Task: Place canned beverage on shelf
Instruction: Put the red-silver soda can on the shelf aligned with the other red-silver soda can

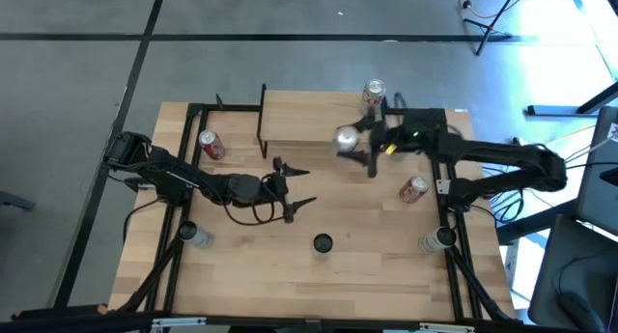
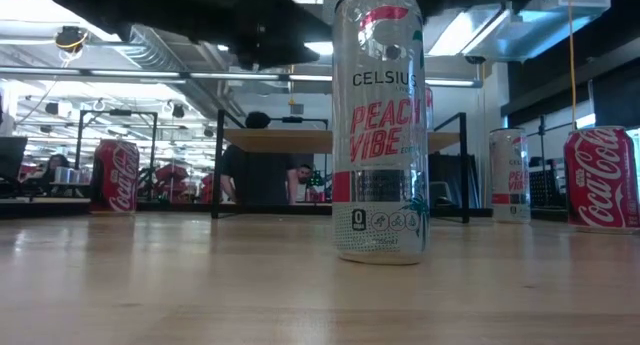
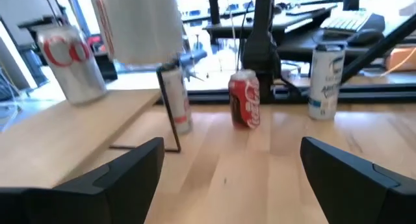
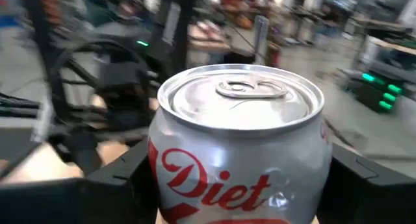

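Observation:
The shelf (image 1: 299, 116) stands at the table's far middle. My right gripper (image 1: 346, 140) is shut on a silver Diet Coke can (image 4: 237, 139) over the shelf's right near corner. The can shows blurred in the left wrist view (image 3: 140, 23). Another silver can (image 1: 375, 90) stands at the shelf's far right corner. My left gripper (image 1: 309, 186) is open and empty at the table's middle, pointing toward the right edge, in front of the shelf. My right gripper pinches the Diet Coke can's side wall (image 4: 162, 165) between its two fingers (image 4: 120, 175), one on each side, below the rim. The fingers come about level from the table's right. The can stands upright in the hold, top up, and appears raised above the shelf board.
A tall Celsius can (image 2: 380, 125) stands near the table's front middle. Red Coca-Cola cans stand at the left (image 1: 210, 145) and the right (image 1: 415, 188). Two more cans stand by the front corners, one on the left (image 1: 198, 235) and one on the right (image 1: 439, 239). People show in the room behind.

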Robot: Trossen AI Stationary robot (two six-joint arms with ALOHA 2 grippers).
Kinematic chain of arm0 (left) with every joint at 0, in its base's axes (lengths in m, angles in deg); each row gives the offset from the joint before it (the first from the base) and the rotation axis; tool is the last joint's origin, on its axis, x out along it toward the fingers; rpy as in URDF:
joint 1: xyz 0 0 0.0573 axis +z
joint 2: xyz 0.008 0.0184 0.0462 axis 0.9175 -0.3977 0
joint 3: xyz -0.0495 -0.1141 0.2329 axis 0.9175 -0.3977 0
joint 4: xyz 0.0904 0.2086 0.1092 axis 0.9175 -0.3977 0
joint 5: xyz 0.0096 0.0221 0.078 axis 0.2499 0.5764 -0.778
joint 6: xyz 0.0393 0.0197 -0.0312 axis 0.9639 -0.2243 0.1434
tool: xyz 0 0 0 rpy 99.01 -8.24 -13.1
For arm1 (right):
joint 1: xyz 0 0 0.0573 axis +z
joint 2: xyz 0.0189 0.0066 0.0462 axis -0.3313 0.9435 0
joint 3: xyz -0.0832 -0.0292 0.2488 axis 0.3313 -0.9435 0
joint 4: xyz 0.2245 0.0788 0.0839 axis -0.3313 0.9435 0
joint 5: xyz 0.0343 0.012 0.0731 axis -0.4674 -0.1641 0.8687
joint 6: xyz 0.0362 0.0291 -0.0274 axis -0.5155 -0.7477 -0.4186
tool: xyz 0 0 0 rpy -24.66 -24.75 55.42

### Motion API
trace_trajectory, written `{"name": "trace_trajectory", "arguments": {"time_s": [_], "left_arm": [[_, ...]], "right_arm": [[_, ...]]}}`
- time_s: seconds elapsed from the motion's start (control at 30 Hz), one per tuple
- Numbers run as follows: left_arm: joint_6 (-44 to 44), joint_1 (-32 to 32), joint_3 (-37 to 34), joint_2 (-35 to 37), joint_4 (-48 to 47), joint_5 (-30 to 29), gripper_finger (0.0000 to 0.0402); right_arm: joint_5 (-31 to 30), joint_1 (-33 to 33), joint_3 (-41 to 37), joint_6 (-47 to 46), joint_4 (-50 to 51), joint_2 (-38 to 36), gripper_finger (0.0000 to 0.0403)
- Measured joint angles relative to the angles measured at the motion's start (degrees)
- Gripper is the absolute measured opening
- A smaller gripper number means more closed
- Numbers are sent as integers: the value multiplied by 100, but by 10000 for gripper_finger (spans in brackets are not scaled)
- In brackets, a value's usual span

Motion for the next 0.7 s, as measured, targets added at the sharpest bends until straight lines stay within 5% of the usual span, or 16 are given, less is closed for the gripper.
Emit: {"name": "trace_trajectory", "arguments": {"time_s": [0.3,0.7], "left_arm": [[-140,-2,0,-2,-202,21,346],[-140,-2,0,-2,-221,41,346]], "right_arm": [[567,-1556,-310,197,781,-771,271],[1629,-3050,-1405,14,-653,-711,271]]}}
